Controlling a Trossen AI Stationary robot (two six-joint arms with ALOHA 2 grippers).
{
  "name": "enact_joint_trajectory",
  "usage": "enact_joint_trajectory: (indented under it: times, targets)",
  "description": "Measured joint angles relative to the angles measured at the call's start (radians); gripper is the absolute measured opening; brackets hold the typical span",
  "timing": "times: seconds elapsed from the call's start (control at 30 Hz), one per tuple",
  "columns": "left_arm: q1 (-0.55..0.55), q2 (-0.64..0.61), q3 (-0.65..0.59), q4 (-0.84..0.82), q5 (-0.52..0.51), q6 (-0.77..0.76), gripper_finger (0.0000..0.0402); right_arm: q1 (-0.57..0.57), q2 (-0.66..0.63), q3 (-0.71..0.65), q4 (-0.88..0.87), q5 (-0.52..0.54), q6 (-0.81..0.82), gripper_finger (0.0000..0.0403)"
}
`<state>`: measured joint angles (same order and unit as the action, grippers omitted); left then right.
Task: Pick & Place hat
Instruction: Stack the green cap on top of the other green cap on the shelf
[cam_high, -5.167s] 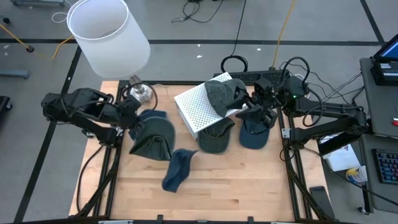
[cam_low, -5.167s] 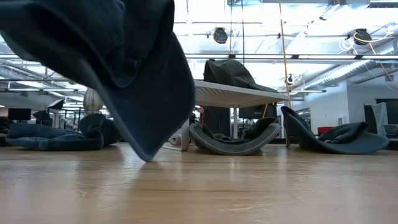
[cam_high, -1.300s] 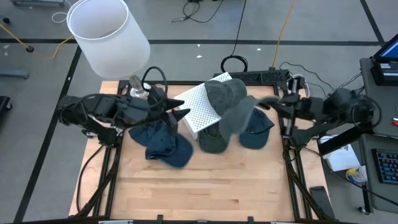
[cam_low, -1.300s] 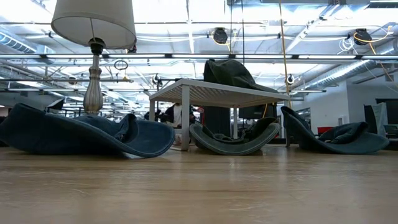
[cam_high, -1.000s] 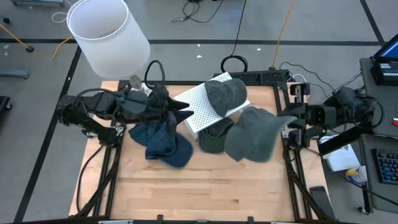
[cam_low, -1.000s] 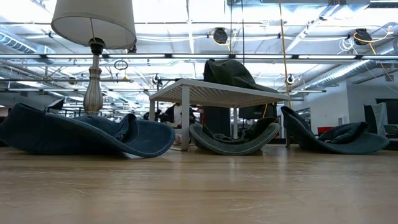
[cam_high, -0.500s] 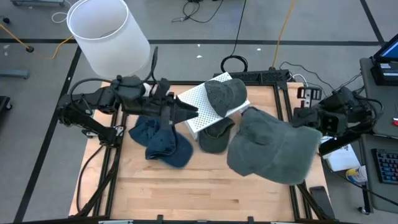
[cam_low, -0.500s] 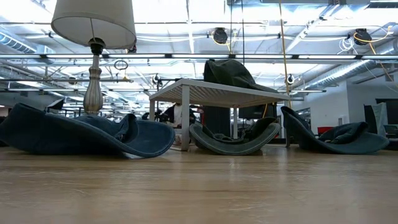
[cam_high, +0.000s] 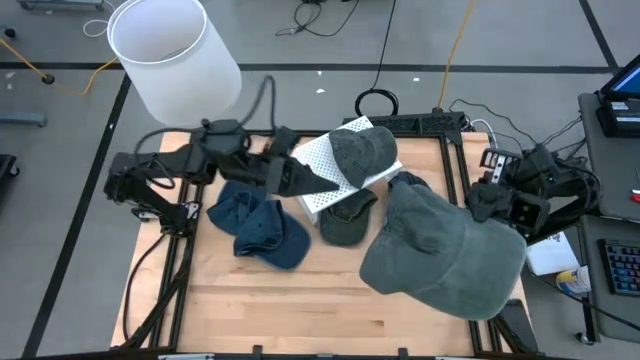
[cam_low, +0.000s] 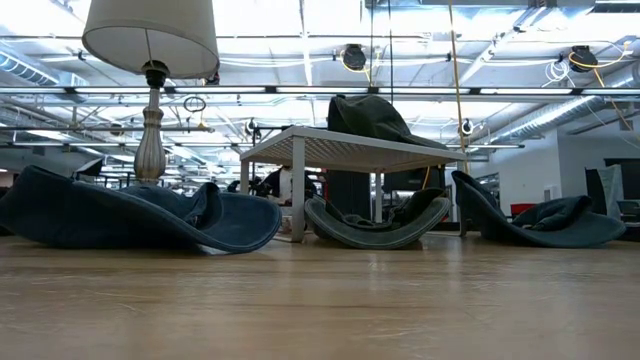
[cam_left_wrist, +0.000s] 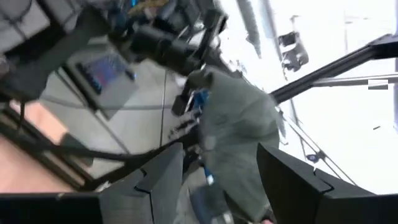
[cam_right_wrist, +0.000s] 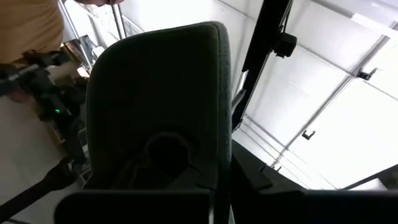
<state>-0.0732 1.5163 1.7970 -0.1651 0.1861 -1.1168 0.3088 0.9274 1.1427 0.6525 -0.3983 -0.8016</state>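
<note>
Your right claw (cam_high: 492, 205) is clamped on the grey-green hat (cam_high: 445, 250), raised at the frame's lower right; your left claw (cam_high: 305, 178) stands open, empty, above the tabletop (cam_high: 330, 300) centre.

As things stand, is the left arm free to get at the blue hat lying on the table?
Probably yes. The left end effector is open and empty, raised beside the white shelf, and the blue hat lies uncovered just below it. The right end effector holds a grey hat well aside.

Count: six hats (cam_high: 440, 250); one lamp (cam_high: 172, 55); one white perforated stand (cam_high: 318, 172); two arms.
</note>
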Motion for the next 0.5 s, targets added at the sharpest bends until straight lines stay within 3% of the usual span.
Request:
enact_joint_trajectory:
  times: [0.3,0.5]
  targets:
    - [-0.016,0.105,0.0,0.179,0.114,-0.051,0.0209,0.0,0.022,0.0,0.05,0.0,0.001,0.0006]
    - [-0.053,0.182,0.0,0.261,0.133,-0.105,0.0209,0.0,0.026,0.0,0.067,0.0,0.001,0.0006]
